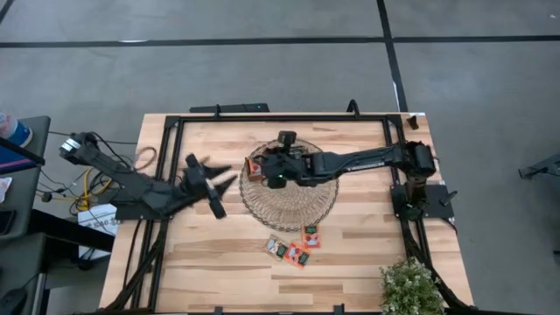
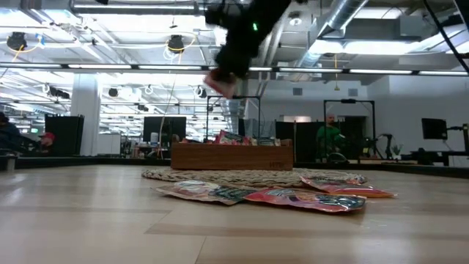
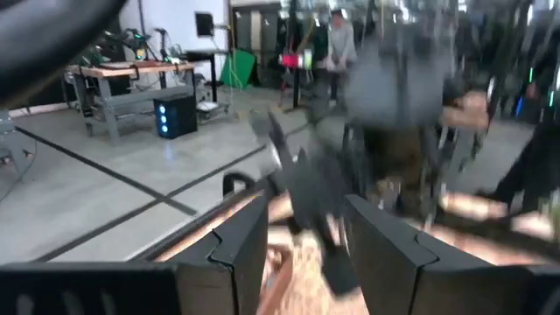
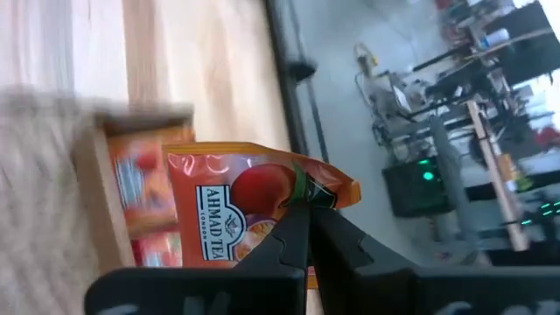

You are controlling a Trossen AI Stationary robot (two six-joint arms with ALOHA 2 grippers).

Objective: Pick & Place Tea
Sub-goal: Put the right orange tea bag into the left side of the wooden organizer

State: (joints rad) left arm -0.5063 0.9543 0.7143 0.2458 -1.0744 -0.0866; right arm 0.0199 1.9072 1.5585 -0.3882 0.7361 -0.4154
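Note:
My right gripper [image 1: 262,168] hangs above the wooden tray [image 2: 231,155], shut on one red-orange tea sachet [image 4: 245,219]. The tray stands on the round woven mat [image 1: 293,199] and holds more sachets [image 4: 131,197]. Several sachets [image 1: 293,245] lie flat on the table, on the near side of the mat. My left gripper [image 1: 226,178] is open and in the air left of the mat, touching nothing. My right gripper pinches the sachet between its two fingers at one edge near a corner [image 4: 317,194]. The sachet is lifted clear and hangs below the fingers [image 2: 220,82], above the tray.
A black frame [image 1: 262,118] runs round the tabletop. A small green plant [image 1: 409,287] stands at the near right corner. Bare wood [image 1: 219,254] lies on the near left. People show in the room beyond the table [image 2: 328,136].

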